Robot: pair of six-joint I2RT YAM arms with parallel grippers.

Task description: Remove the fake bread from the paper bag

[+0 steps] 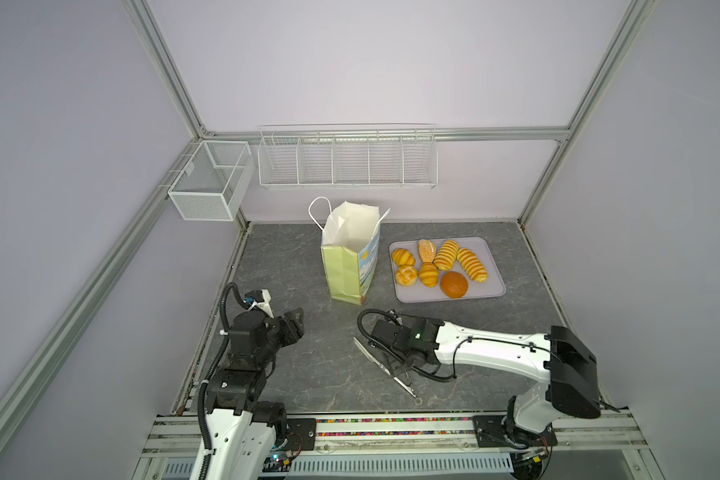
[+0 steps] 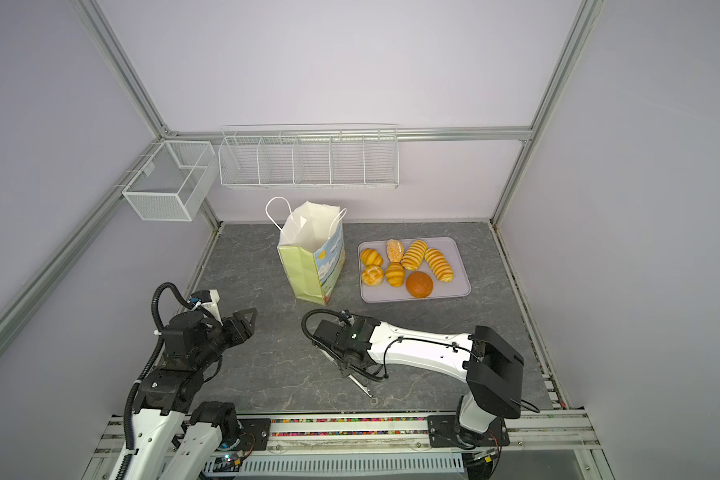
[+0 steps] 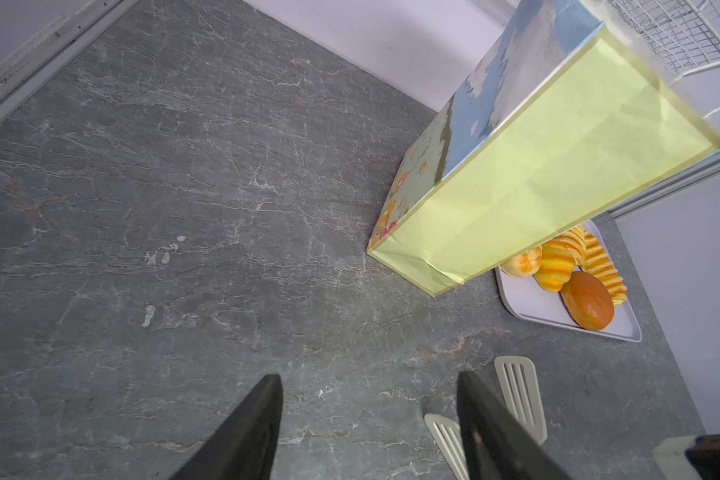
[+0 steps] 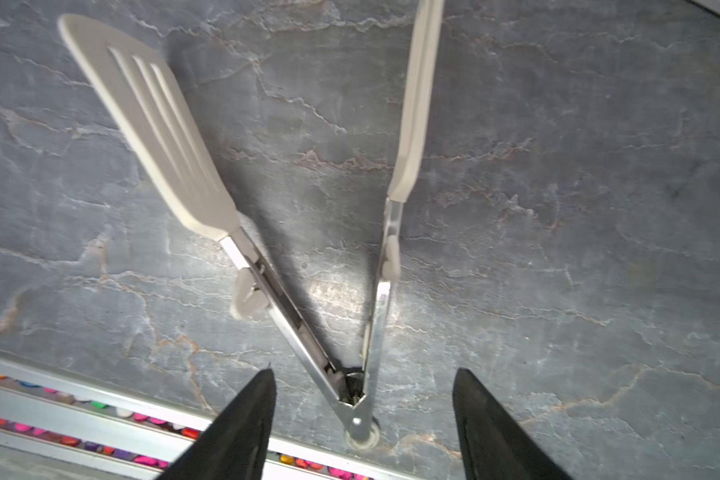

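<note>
All seven fake bread (image 1: 439,266) pieces sit on the lilac tray (image 1: 489,291), just beside the upright paper bag (image 1: 346,270). Left claw (image 3: 368,376) hangs open over bare desk (image 1: 308,374); right claw (image 4: 363,370) is open too, straddling the tongs (image 4: 163,124) without gripping them.

No legible text or numbers (paper bag (image 1: 344,270) print pictorial only)

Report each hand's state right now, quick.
Left hand: open, holding nothing.
Right hand: open, gripping nothing; the tongs lie loose beneath it.
</note>
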